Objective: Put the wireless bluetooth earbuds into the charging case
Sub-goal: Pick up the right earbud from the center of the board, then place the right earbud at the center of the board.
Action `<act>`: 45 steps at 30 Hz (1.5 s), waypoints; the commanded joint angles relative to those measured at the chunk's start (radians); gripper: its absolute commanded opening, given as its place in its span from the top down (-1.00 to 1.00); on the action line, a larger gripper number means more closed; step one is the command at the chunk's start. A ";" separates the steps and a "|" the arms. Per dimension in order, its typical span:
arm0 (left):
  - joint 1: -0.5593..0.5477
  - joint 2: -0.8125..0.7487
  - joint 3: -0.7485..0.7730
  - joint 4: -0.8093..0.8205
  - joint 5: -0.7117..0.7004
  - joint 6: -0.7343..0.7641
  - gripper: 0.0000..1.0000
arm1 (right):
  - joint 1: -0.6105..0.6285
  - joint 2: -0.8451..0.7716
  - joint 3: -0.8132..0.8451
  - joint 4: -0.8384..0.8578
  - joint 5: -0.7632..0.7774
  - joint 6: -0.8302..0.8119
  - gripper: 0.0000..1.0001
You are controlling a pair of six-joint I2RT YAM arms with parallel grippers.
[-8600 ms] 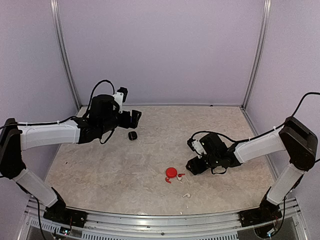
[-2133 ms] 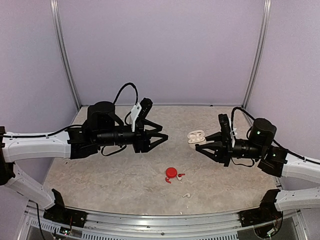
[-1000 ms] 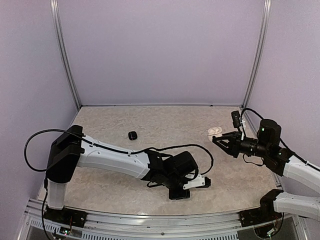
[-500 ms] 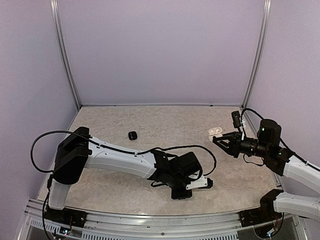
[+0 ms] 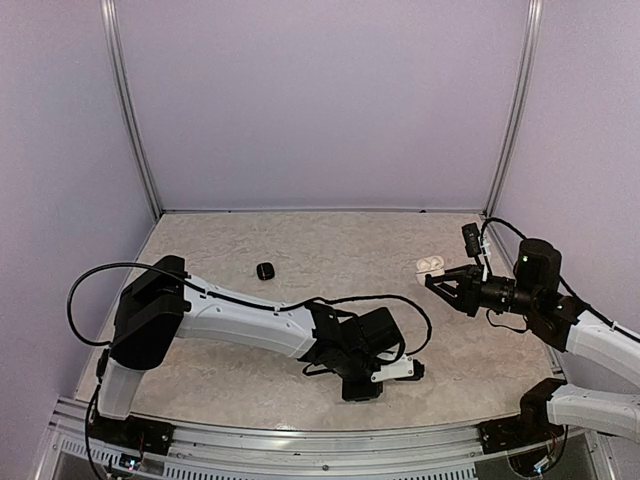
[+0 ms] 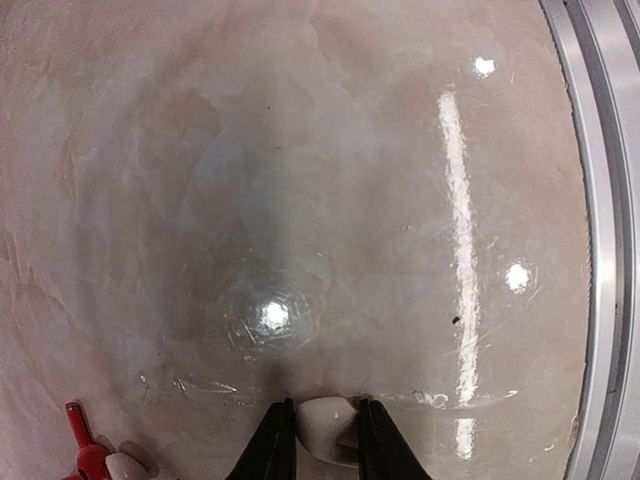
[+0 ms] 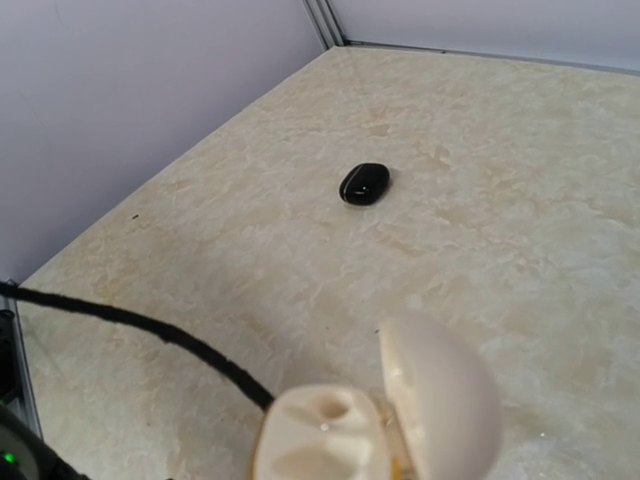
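L gripper (image 6: 323,410) pinches white earbud (image 6: 325,430) low on table (image 6: 300,200); R gripper (image 5: 437,274) clenched on white case (image 7: 370,425), lid open. Risk: smooth tiny bud may slip out when lifted, grip is only at fingertips

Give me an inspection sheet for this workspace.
Surface: beige marbled table, glare spots near the front rail.
Job's things: white earbud gripped; red earbud and second white bud nearby; white charging case open; black case closed, on the table.
Clutter: nothing seen.
End effectors: left end effector shut on the white earbud; right end effector shut on the white charging case, off the table.
Cables: black cable loops along the left arm.
Surroundings: lilac walls, aluminium posts.
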 commanded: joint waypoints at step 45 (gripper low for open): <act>0.203 -0.717 -0.677 0.042 -0.073 -0.771 0.59 | 0.041 0.075 -0.031 0.244 -0.161 -0.011 1.00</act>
